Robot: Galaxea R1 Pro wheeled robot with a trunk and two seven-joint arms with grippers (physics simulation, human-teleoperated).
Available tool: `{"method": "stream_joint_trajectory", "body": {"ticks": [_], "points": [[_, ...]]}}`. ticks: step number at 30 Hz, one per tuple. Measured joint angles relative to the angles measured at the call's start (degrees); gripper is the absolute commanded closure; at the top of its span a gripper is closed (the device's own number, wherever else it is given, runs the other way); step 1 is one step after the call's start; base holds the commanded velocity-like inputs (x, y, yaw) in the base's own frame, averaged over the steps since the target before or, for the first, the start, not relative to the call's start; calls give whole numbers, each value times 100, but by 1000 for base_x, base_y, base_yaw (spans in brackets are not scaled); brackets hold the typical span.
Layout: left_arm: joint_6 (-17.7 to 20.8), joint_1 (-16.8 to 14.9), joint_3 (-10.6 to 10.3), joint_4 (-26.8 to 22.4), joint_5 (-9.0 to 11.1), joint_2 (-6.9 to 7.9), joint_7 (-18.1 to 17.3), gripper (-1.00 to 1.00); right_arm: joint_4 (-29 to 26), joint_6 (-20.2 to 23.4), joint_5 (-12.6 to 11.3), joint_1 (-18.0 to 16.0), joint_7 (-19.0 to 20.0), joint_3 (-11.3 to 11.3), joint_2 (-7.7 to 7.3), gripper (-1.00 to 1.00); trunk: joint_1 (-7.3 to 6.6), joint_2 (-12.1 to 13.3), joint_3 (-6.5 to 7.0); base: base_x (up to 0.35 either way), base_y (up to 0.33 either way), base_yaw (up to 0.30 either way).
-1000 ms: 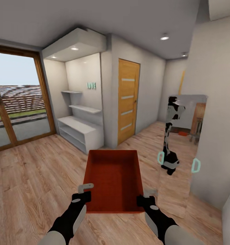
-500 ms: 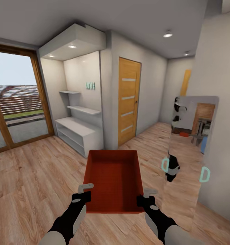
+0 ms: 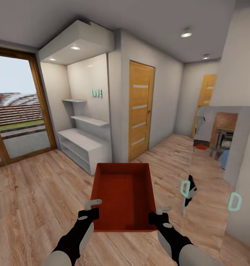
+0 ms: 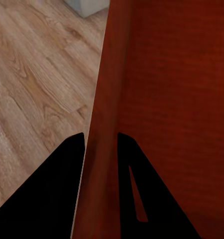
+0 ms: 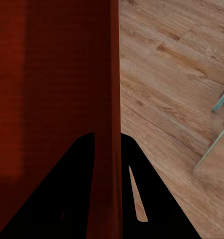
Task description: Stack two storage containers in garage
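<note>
At the far left a large wood-framed glass door (image 3: 14, 111) looks out on grass and a slatted fence. To its right, a white alcove holds a low white shelf unit (image 3: 82, 147) with two small wall shelves above it and teal letters (image 3: 97, 93) on the wall. Further right stands a closed wooden door (image 3: 140, 109) with pale horizontal inserts, and beyond it a corridor runs to a second wooden door (image 3: 205, 96) at the far end. The light wood plank floor (image 3: 36, 192) covers the whole space.

In the near middle, one storage container (image 3: 124, 195), orange-red and open-topped, is carried above the planks between the two arms. The left gripper (image 3: 90, 209) clamps the container's left wall near its near corner; in the left wrist view the two dark fingers (image 4: 52, 194) sit on either side of the thin red wall (image 4: 101, 149). The right gripper (image 3: 159, 214) pinches the right wall the same way, its fingers (image 5: 72, 189) straddling that wall (image 5: 109, 124) in the right wrist view.

On the right a tall mirror panel (image 3: 217, 155) leans by the white wall, reflecting a brick chimney and a small orange-red object. Two teal rings (image 3: 235, 201) show at its lower part.
</note>
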Motion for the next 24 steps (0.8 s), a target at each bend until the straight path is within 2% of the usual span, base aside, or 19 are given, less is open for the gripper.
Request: {"method": "stream_joint_trajectory", "body": {"ticks": [9,24], "points": [[24,-3,9,2,-6,-2,1,100,-1,24,2,0,1,-4,1,100,0,0,0,322,7,0],[28,2,9,-10,-9,-2,3,100,0,20,1,0,8,-7,1,100,0,0,0,322,67,0]]}}
